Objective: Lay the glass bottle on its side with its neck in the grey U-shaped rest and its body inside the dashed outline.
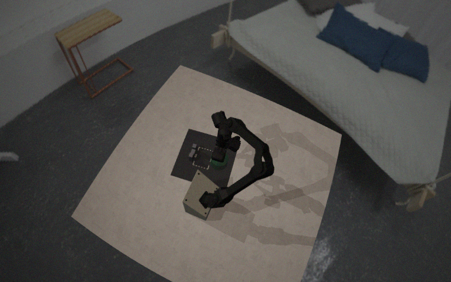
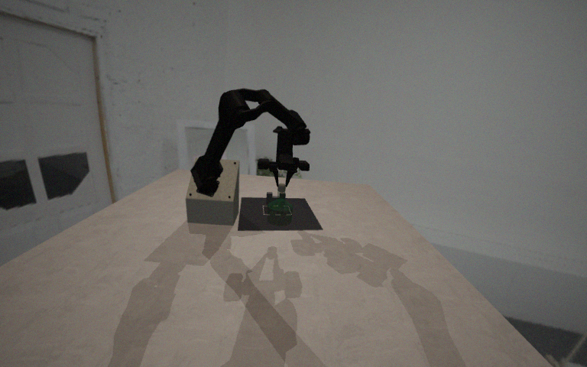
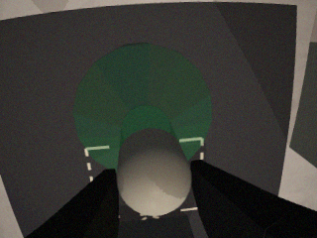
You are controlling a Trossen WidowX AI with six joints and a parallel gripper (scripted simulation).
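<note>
One big bed (image 1: 332,86) hangs from ropes, and I see blue pillows (image 1: 352,39) on its white quilt. Near it is a wide tan table (image 1: 133,199) (image 2: 77,311) (image 3: 292,171). A skinny side table (image 1: 89,28) with a wood top and thin reddish legs is by the wall. On the tan table, a black robot arm (image 1: 247,133) (image 2: 225,108) bends up high and reaches over. Its foot is on a pale box (image 1: 197,189) (image 2: 212,212) (image 3: 305,121) with dark dots on top. Next to the box lies a flat dark mat (image 1: 181,167) (image 2: 305,218) (image 3: 40,64). A white dashed outline (image 1: 198,166) (image 2: 263,210) (image 3: 193,140) is on the mat.

The green glass bottle (image 1: 219,163) (image 2: 279,215) (image 3: 144,81) stands up on the mat, just beside the outline. It is not lying down. The grey U-shaped rest (image 1: 192,153) (image 2: 269,196) is across the outline from the bottle, and no neck is in it. The black gripper (image 1: 221,149) (image 2: 281,186) (image 3: 154,175) points down and pinches the bottle by its pale, round top (image 2: 281,188) (image 3: 154,185), one finger on each side.
</note>
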